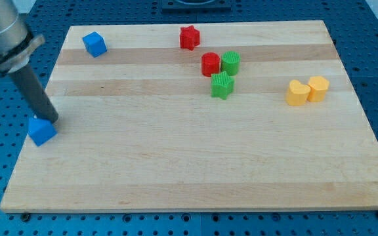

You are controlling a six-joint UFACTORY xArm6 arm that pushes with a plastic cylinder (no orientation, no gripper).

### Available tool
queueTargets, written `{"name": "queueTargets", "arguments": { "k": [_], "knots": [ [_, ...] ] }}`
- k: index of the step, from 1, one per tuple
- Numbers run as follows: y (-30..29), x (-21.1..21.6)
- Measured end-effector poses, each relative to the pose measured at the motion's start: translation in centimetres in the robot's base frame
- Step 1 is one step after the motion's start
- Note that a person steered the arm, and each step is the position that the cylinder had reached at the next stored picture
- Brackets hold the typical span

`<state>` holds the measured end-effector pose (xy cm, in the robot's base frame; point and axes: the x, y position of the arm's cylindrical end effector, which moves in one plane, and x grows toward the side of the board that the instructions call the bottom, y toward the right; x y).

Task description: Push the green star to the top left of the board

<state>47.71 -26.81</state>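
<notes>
The green star [222, 85] lies right of the board's middle, toward the view's top. A green round block [230, 63] sits just above it, touching a red round block [210, 64]. My tip [52, 120] is at the board's left edge, touching the top of a blue block [42, 130]. It is far to the left of the green star.
A blue cube [94, 44] lies near the top left corner. A red star [189, 37] sits at the top middle. Two yellow blocks [298, 93] [318, 88] sit side by side at the right. The wooden board [195, 164] rests on a blue perforated table.
</notes>
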Motion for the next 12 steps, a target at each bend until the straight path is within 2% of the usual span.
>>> {"name": "queueTargets", "arguments": {
  "k": [1,2,4,5,6,7,9,10,12],
  "knots": [
    [0.0,3.6],
    [0.1,0.2],
    [13.6,-22.4],
    [6.2,-24.9],
    [0.8,-22.2],
    [1.0,-19.9],
    [1.2,-9.2],
    [2.5,-8.0],
    [9.0,-2.7]
  ]
}}
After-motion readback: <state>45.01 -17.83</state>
